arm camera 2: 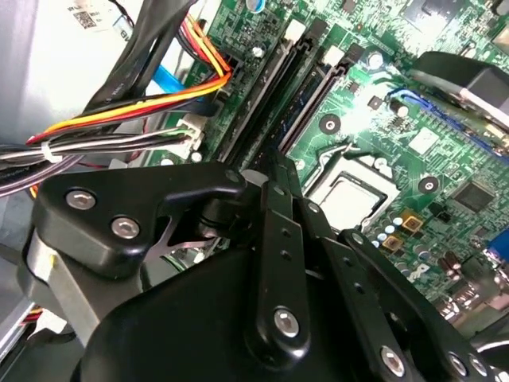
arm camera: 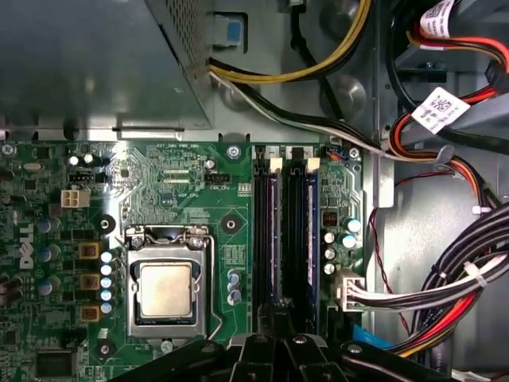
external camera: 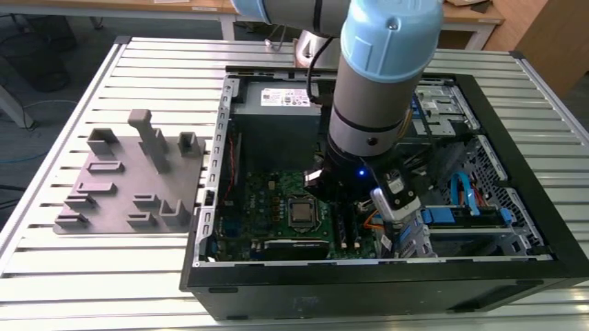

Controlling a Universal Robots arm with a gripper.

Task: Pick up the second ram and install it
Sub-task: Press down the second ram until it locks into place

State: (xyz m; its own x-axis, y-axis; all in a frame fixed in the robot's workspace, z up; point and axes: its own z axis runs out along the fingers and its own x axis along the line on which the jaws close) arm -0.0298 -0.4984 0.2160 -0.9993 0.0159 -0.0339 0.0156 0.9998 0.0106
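In both wrist views my gripper (arm camera 2: 273,163) (arm camera: 278,314) hangs low over the four long memory slots (arm camera: 285,231) (arm camera 2: 274,95) beside the processor (arm camera: 165,288). Its jaws look shut, pressed together at the near end of the slots. A thin dark strip runs along each of two slots up to the white latches (arm camera: 274,165). I cannot tell whether either strip is the second ram, or whether the jaws pinch it. In the exterior view the arm's wrist (external camera: 368,124) stands inside the open computer case (external camera: 497,276), above the slots (external camera: 348,227).
The grey holder block (external camera: 129,179) lies on the slatted table at the exterior view's left, with nothing dark green on it. Bundled cables (arm camera: 445,294) (arm camera 2: 119,119) crowd one side of the slots. The power supply (external camera: 276,100) and drive bays (external camera: 470,207) wall in the board.
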